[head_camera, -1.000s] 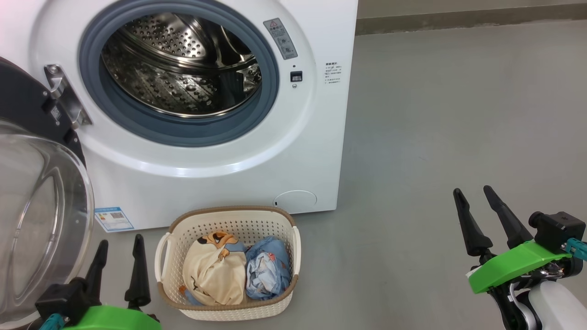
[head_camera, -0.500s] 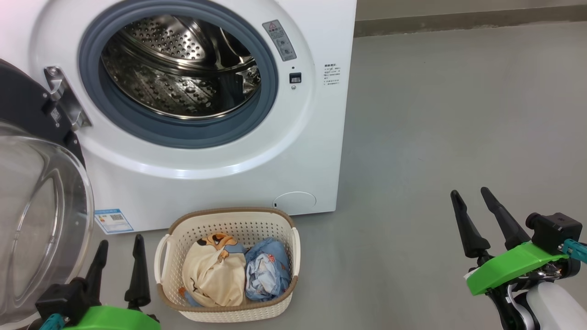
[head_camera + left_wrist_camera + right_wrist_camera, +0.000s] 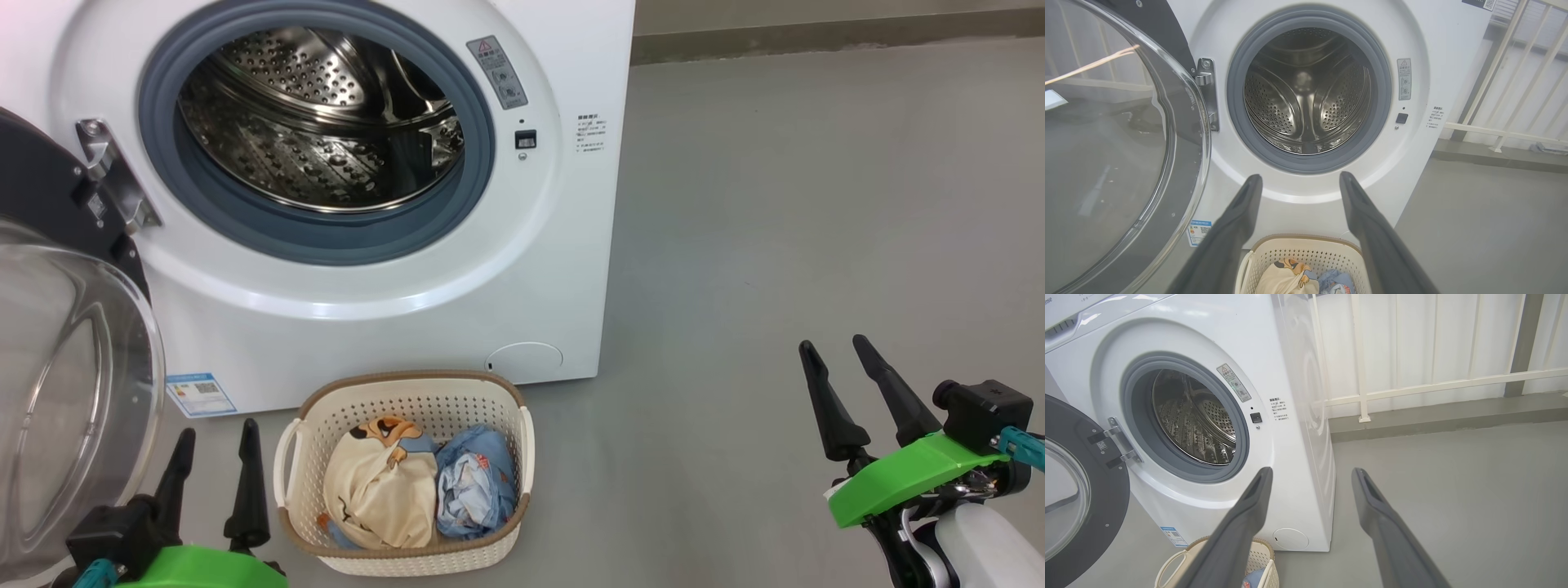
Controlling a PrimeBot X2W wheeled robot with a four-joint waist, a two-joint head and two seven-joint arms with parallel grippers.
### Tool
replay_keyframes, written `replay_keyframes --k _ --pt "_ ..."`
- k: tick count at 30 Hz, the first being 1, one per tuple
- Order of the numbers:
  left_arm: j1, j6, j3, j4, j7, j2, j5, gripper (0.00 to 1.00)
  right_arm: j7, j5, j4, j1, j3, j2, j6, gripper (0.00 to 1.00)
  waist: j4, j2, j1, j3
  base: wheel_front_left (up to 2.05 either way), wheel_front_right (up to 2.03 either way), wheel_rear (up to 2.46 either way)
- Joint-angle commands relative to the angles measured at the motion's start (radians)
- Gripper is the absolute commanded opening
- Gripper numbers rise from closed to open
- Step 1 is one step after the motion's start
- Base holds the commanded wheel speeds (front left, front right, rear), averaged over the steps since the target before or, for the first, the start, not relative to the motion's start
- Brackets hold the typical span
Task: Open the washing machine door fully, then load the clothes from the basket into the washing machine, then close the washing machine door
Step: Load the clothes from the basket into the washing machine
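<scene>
Almost nothing has moved in the last second. Both hands stay spread apart and empty, so loading has not begun. The door (image 3: 65,367) hangs open just left of the left hand (image 3: 218,426). The basket (image 3: 408,380), just right of it, holds both clothes (image 3: 416,490). Ahead, the drum (image 3: 326,122) of the washing machine (image 3: 367,327) is empty. The right hand (image 3: 831,343) waits well off.

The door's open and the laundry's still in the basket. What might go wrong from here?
The cream garment and blue garment lie bunched together in the basket; a grab may lift both or drag the basket.
The washing machine door hangs close beside the left gripper; a swing might knock it.
Trailing cloth could snag on the grey gasket.
</scene>
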Motion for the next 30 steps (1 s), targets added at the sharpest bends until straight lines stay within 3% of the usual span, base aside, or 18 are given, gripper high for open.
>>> replay_keyframes --k 1,22,30 --pt "-0.028 0.000 0.032 -0.023 -0.012 0.027 0.012 1.00 -0.012 -0.004 -0.022 -0.027 0.014 -0.016 0.008 1.00 0.001 0.0000 0.0000 0.001 0.82 -0.82 0.00" --pt "-0.032 0.000 0.032 -0.023 -0.014 0.028 0.009 1.00 -0.012 -0.006 -0.021 -0.029 0.007 -0.009 0.008 1.00 0.001 0.0000 0.0000 0.008 1.21 -1.21 0.00" --pt "-0.034 -0.004 0.033 -0.021 -0.014 0.025 0.005 1.00 -0.012 -0.005 -0.022 -0.028 0.006 -0.009 0.008 1.00 0.003 0.0000 0.0000 0.009 0.46 -0.46 0.00"
